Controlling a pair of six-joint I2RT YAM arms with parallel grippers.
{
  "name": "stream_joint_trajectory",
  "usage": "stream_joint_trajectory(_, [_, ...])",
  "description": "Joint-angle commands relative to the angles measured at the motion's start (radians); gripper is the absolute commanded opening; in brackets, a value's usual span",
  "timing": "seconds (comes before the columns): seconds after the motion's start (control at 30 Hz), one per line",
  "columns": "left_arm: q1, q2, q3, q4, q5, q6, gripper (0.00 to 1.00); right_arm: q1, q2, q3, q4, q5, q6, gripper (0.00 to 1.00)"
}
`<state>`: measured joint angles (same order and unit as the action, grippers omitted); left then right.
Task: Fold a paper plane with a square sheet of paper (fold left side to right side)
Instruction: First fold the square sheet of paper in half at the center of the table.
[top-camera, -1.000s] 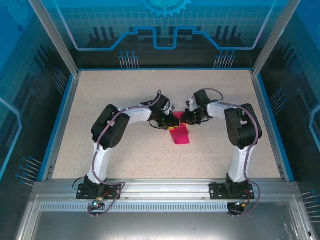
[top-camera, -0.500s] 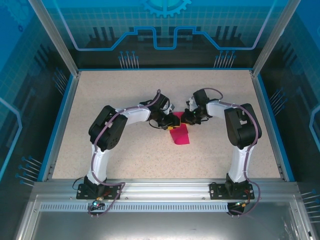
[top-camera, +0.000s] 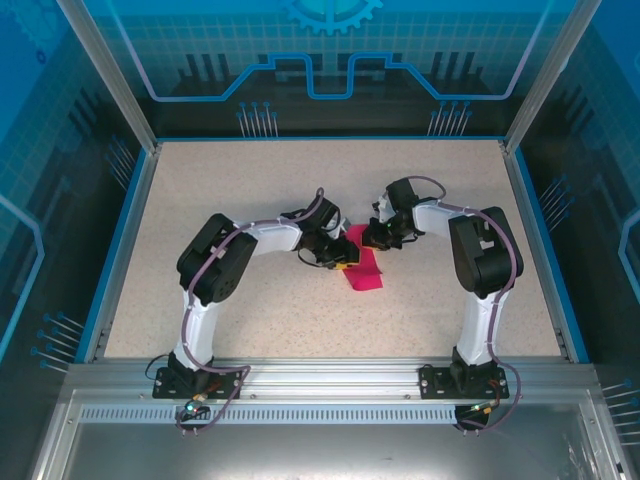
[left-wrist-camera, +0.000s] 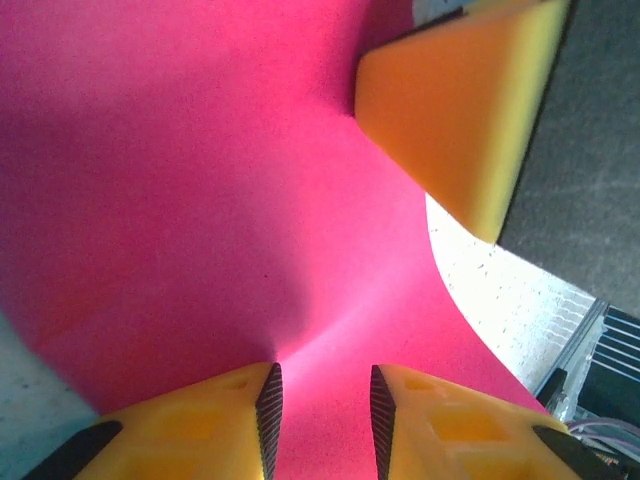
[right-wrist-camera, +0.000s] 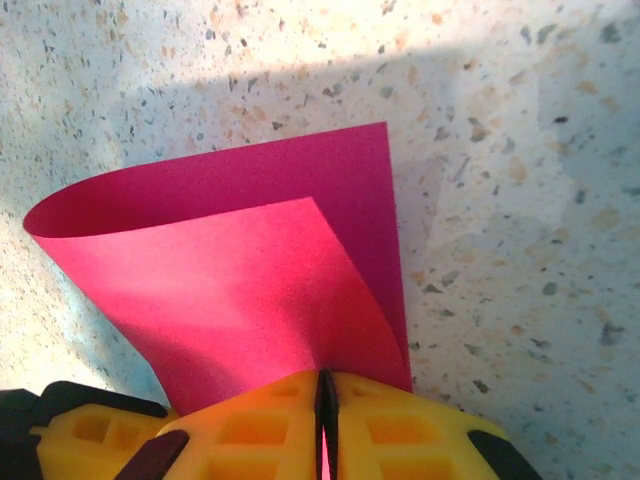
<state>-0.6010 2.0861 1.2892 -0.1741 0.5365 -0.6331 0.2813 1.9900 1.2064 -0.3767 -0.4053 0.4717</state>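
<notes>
speckled beige tabletop inside a blue rim; translucent blue panels with a gear print at 12 o'clock, aluminium rail at 6 o'clock.

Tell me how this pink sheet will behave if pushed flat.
Likely floppy: the pink sheet bows in a loose curl where the right end effector pinches it. Probably springs back unless pressed: the bend looks rounded, uncreased.

The left arm and right arm have white shells and black joint housings, with thin purplish cables looped alongside. The jaws are yellow, their inner faces apparently ribbed and dark.
</notes>
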Motion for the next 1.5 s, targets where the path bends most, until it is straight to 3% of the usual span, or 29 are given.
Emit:
stream_joint_trajectory(0.0, [-0.029,-0.037,-0.061,-0.050,0.025,0.037,0.32,0.004,0.046,0.001,-0.072,0.050,0.011,0.12])
stream_joint_trajectory(0.5, [-0.131,-0.140,-0.232,0.126,0.030,-0.058,0.33,0.007,0.055,0.002,-0.076,0.052,0.015,0.12])
stream_joint_trajectory(0.87, [-0.122,-0.262,-0.300,0.258,-0.026,-0.138,0.33,0.011,0.051,0.004,-0.080,0.051,0.014,0.12])
stream_joint_trajectory(1.2, [-0.118,-0.125,-0.213,0.365,-0.046,-0.164,0.23,0.019,0.051,0.004,-0.084,0.051,0.013,0.12])
stream_joint_trajectory(1.47, [-0.141,-0.066,-0.208,0.327,-0.055,-0.165,0.20,0.024,0.051,0.005,-0.085,0.053,0.013,0.12])
